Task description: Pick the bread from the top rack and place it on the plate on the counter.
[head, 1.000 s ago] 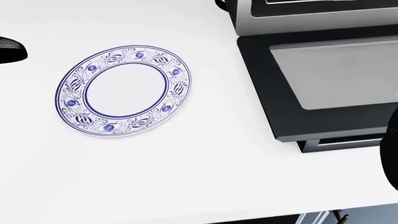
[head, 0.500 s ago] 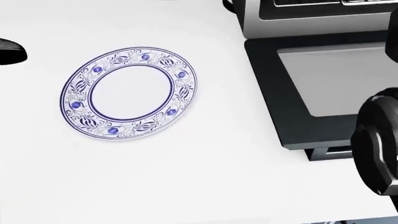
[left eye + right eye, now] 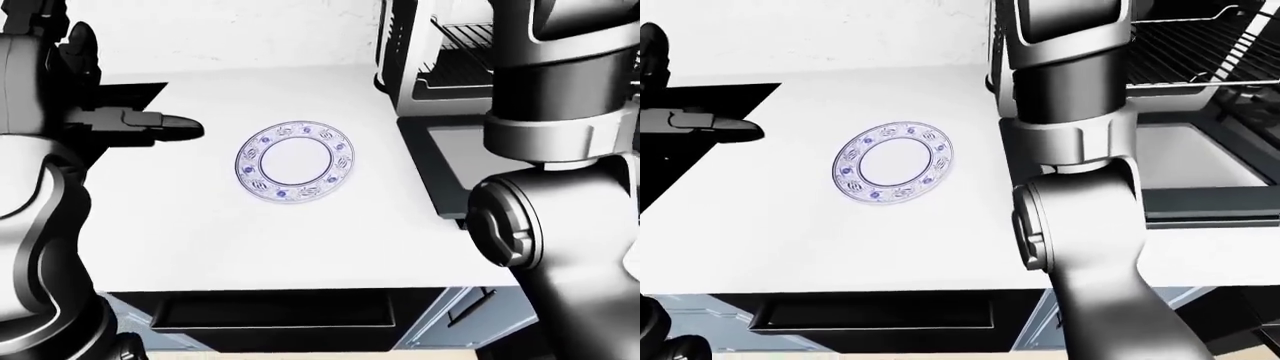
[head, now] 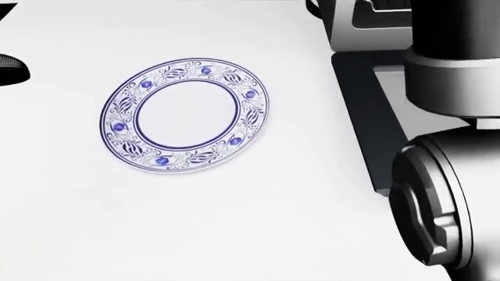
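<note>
The blue-patterned white plate (image 4: 117, 126) lies empty on the white counter (image 3: 250, 240), left of the open toaster oven. No bread shows in any view. The oven's wire racks (image 3: 1200, 45) show at the top right of the right-eye view, partly behind my right arm (image 3: 1070, 150). That arm rises from the bottom right and leaves the picture at the top, so its hand is hidden. My left hand (image 3: 175, 127) hovers left of the plate, fingers stretched out and empty.
The oven's door (image 3: 1200, 172) hangs open and flat over the counter, right of the plate. A dark drawer gap (image 3: 270, 311) runs under the counter's near edge. A black surface (image 3: 680, 165) borders the counter on the left.
My right arm has risen from the bottom right and now fills the right side of the head view. The plate has slid slightly rightward in the picture, so the camera has shifted.
</note>
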### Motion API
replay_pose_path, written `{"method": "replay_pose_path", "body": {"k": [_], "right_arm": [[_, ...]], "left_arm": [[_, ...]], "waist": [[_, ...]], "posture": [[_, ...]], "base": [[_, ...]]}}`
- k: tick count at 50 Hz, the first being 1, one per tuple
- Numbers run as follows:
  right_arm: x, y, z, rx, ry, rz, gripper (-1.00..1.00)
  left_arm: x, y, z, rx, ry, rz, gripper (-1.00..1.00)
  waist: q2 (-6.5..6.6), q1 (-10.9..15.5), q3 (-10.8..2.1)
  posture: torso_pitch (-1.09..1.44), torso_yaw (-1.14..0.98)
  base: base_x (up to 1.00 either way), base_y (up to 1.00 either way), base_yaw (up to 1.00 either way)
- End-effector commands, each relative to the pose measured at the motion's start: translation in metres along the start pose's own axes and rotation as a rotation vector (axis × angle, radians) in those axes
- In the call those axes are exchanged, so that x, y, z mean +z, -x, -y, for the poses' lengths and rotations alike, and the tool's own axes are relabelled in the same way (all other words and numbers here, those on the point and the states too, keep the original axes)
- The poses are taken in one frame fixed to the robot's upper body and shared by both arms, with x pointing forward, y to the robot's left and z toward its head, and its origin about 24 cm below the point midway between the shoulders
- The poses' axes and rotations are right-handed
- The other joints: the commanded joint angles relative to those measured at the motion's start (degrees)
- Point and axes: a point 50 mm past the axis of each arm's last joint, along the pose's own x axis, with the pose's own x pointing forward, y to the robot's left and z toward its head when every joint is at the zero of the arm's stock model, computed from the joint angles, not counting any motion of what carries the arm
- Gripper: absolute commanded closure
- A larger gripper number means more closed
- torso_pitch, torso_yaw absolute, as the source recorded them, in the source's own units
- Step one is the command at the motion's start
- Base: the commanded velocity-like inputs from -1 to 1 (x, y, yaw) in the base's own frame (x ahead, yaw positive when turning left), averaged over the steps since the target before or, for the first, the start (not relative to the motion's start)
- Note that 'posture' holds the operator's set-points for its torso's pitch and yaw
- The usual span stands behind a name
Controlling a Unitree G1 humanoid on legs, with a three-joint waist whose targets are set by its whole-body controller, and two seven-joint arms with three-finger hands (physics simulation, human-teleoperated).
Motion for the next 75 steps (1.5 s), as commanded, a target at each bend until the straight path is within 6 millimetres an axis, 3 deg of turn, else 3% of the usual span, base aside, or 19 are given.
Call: {"method": "replay_pose_path", "body": {"k": [1,8,16,36,46,75], "right_arm": [[0.019,0.006,0.002,-0.011,-0.003,0.09,1.0],[0.008,-0.002,-0.009,0.029,-0.014,0.061,1.0],[-0.02,-0.009,-0.022,0.064,-0.017,-0.002,1.0],[-0.06,-0.008,-0.033,0.098,-0.007,-0.119,1.0],[-0.09,-0.015,-0.033,0.09,0.022,-0.189,1.0],[-0.14,-0.011,-0.033,0.09,0.096,-0.306,1.0]], "left_arm": [[0.016,0.001,-0.005,0.027,-0.01,0.081,-1.0],[0.016,0.001,-0.006,0.028,-0.01,0.083,-1.0],[0.013,0.003,-0.007,0.031,-0.012,0.08,-1.0],[0.012,0.004,-0.006,0.028,-0.028,0.085,-1.0],[0.012,0.003,-0.007,0.033,-0.027,0.087,-1.0],[0.012,0.002,-0.005,0.031,-0.029,0.083,-1.0]], "waist": [[0.34,0.4,-1.73],[0.86,3.7,-2.16],[1.32,7.2,-2.73],[1.71,14.5,-3.71],[1.53,16.2,-4.19],[0.98,18.2,-4.8]], "posture": [[0.0,0.27],[0.0,0.3],[0.0,0.34],[0.0,0.42],[0.0,0.42],[0.0,0.42]], "base": [[0.0,0.0,0.0],[0.0,0.0,0.0],[0.0,0.0,0.0],[0.0,0.0,0.0],[0.0,0.0,0.0],[0.0,0.0,0.0]]}}
